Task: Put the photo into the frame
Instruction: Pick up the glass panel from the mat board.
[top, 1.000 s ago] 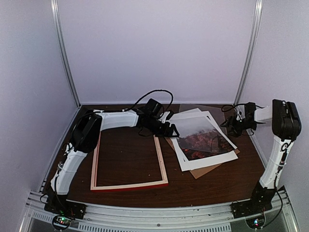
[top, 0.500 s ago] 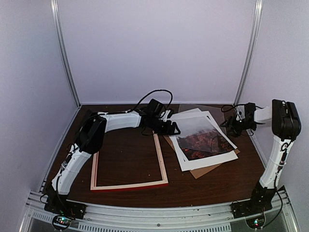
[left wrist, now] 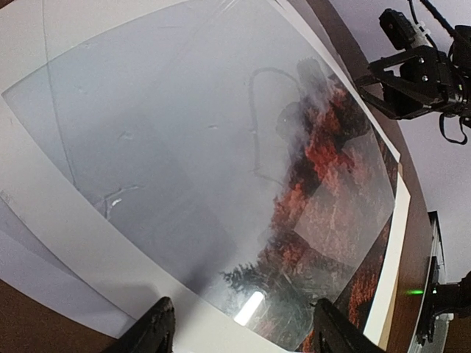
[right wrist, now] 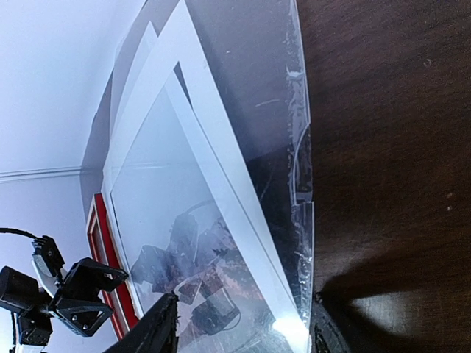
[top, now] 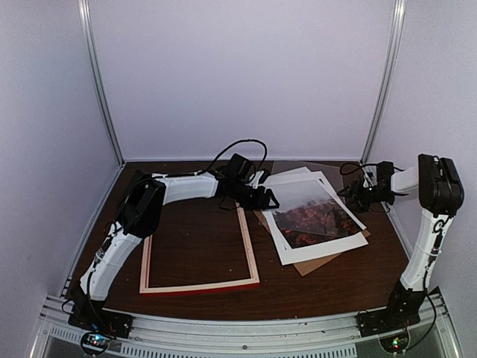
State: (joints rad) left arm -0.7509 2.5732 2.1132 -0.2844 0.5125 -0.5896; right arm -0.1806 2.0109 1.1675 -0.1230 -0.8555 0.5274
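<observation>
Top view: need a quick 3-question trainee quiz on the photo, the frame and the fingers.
1. True or false: the photo already lies inside the frame.
2. What sticks out from under the photo at its near edge? A. a brown board B. a blue cloth C. a metal tray
3. Fill in: the left arm's fingers and the right arm's fingers both stand ____, holding nothing.

Key: 1 false, the photo lies to the frame's right; 2 A; 3 open.
</observation>
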